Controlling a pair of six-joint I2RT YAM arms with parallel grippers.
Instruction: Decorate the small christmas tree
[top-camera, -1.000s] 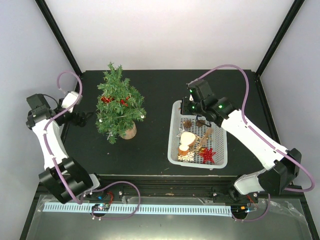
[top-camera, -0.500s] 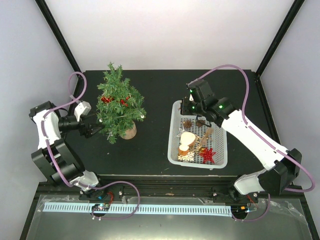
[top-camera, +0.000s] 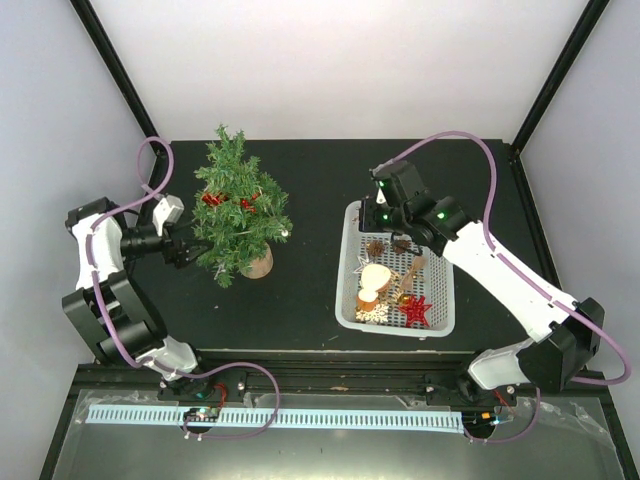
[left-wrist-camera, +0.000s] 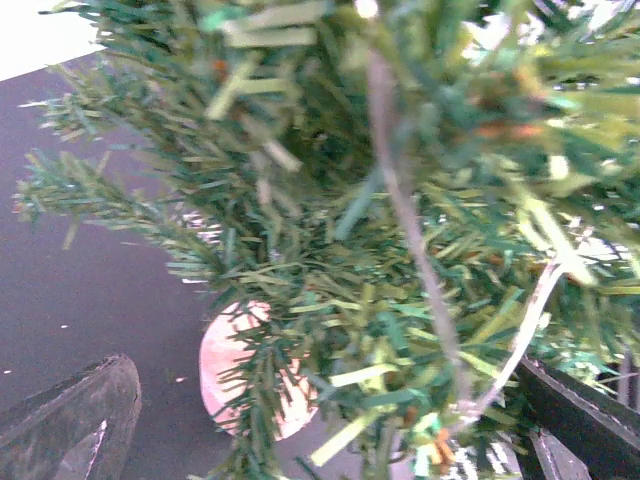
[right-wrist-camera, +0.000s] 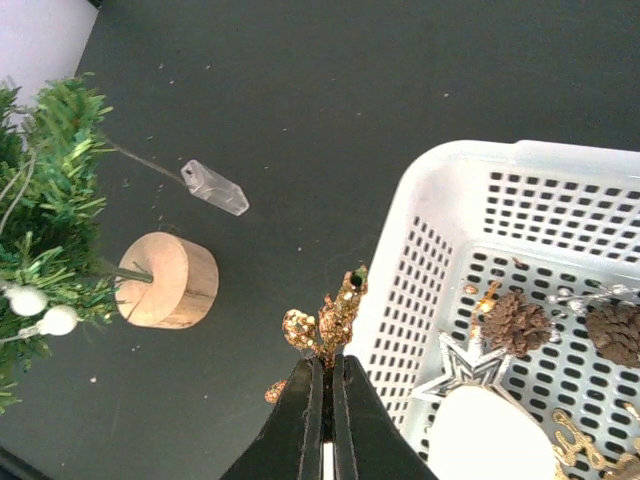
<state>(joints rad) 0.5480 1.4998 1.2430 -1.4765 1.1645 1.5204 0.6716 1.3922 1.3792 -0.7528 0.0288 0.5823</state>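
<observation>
The white basket (top-camera: 440, 318) sits right of centre in the top view. It holds two pinecones (top-camera: 375, 245), a pale round disc (top-camera: 375, 277), a red star (top-camera: 416, 309), a white snowflake (top-camera: 372, 314) and some gold pieces. The right wrist view also shows a silver star (right-wrist-camera: 465, 368) beside the disc.

The right gripper (right-wrist-camera: 325, 368) is at the basket's upper left corner, its jaws clenched on a gold glitter sprig (right-wrist-camera: 328, 322). The sprig is just outside the basket's left wall.

The tree (top-camera: 240, 210) stands upright on the dark table (top-camera: 310, 180), left of centre and well apart from the basket. Its wooden base (right-wrist-camera: 170, 280) shows at the left of the right wrist view.

The left gripper (top-camera: 185, 250) is spread wide with nothing in it, its jaws on either side of the tree's lower left branches.

A second ago the left gripper was further left, clear of the tree; it has since come in to the branches. The right arm, the sprig and the basket's contents have hardly shifted.
</observation>
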